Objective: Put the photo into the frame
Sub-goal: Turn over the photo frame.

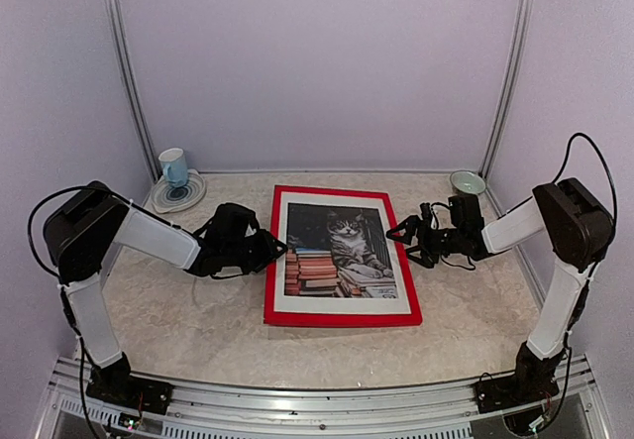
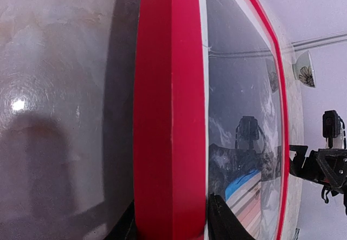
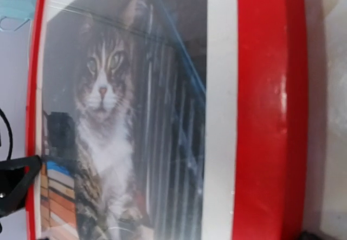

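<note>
The photo [image 1: 339, 251] lies face up inside the frame [image 1: 342, 317], behind a reflective pane and bordered by a white mat [image 1: 343, 302], so the task looks all but done. The frame is in the middle of the table [image 1: 198, 310], its left side still slightly raised.

The left claw [image 1: 272, 251] sits at the frame's left rail. In its wrist view a dark finger shows on each side of the red rail, but I cannot tell whether they are pressing on it or clear of it. The right claw [image 1: 404, 233] is spread wide, grasping nothing, just beside the right rail.

The main risk is probably the left claw's retreat. If a finger catches the rail, pulling away could drag, lift or tilt the frame and unseat the photo. The right claw's spread fingers could also nudge the frame if they swing inward.
</note>
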`<state>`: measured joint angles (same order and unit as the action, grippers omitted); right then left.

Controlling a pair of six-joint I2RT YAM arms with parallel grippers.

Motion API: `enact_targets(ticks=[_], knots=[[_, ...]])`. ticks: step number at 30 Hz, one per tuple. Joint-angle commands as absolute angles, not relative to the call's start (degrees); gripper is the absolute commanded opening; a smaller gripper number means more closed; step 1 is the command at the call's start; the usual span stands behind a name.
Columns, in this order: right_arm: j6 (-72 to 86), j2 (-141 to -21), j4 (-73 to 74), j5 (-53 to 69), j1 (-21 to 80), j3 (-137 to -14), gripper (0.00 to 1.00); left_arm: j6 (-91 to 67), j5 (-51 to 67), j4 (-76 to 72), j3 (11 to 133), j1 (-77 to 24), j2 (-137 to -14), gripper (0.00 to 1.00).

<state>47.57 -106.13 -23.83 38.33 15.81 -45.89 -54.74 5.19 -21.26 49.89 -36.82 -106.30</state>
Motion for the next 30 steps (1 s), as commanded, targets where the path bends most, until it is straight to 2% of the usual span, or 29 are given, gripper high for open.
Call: enact_targets(ticks=[1, 9, 25, 30], knots=[[47.3, -106.3, -24.9, 40.5, 16.6, -45.6, 0.99, -51.1, 6.9, -23.7, 50.2, -38.3, -106.6, 0.37], [46.9, -106.0, -24.2, 41.3, 17.3, -45.6, 0.99, -51.6, 8.5, -25.7, 51.0, -38.2, -109.5, 0.43], [45.2, -101.9, -19.8, 40.2, 17.3, -44.9, 0.99, -48.2, 6.1, -18.4, 53.1, -35.3, -104.4, 0.72], [44.6, -100.3, -17.9, 39.4, 17.3, -45.1, 0.99, -46.5, 4.2, -14.4, 55.4, -35.4, -103.2, 0.78]])
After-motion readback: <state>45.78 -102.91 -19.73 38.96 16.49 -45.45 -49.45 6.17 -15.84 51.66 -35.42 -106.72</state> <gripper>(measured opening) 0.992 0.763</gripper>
